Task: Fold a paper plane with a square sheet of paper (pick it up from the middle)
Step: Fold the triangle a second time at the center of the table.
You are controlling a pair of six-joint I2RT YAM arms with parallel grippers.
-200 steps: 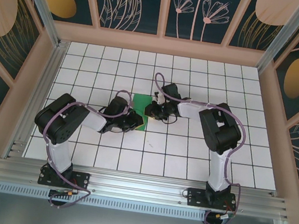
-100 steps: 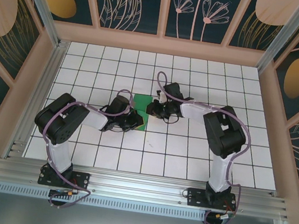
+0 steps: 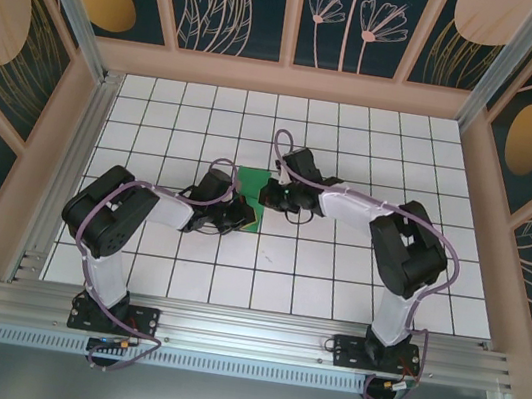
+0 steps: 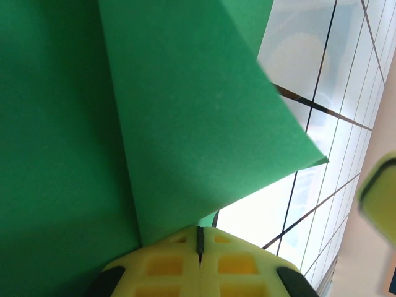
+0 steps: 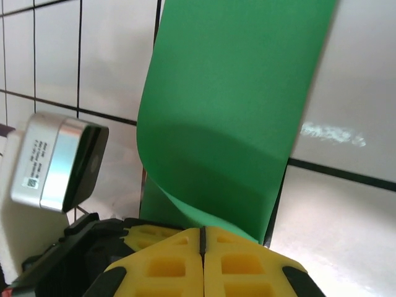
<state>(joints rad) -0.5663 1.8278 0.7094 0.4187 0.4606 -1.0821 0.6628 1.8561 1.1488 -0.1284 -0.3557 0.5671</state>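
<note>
Paper [image 3: 252, 179] edge curled; bare tiles [image 3: 336, 271] around.

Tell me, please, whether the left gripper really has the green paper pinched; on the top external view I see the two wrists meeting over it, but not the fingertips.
Observer: Yes. In the left wrist view the left gripper has its yellow pads pressed together on the square sheet of paper, with no gap between them.
Operator: Thank you. Does the paper lie flat there?
Observer: No. One layer is folded over another and ends in a sharp corner over the tiled table.
Operator: And the right side?
Observer: The right gripper is shut on an edge of the sheet too, and the paper bends in a curve on its way to those pads.
</note>
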